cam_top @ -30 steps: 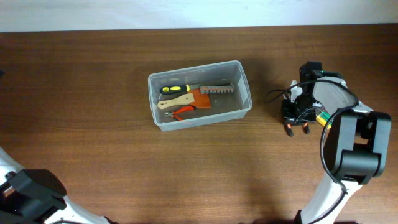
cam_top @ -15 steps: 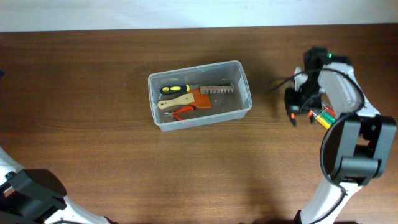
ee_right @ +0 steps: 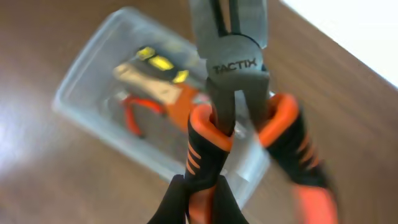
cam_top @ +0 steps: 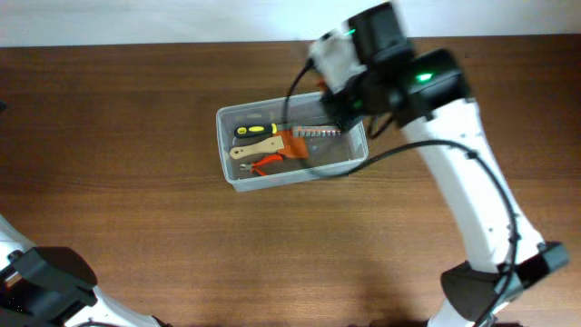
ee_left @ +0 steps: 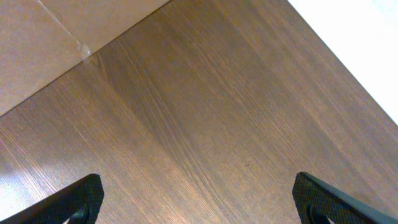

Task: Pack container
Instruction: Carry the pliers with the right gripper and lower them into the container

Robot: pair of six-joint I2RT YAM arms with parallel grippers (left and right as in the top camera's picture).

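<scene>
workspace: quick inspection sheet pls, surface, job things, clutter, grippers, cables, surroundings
surface: dark wood-grain table, no spills seen
job's things: clear container holds several hand tools; orange-handled pliers held above it
clutter: nothing seen
grippers: right gripper shut on one pliers handle; left gripper open, empty, over bare table
cables: black cable loops off the right arm, crossing the container's near right corner
surroundings: white strip beyond the table's far edge
</scene>
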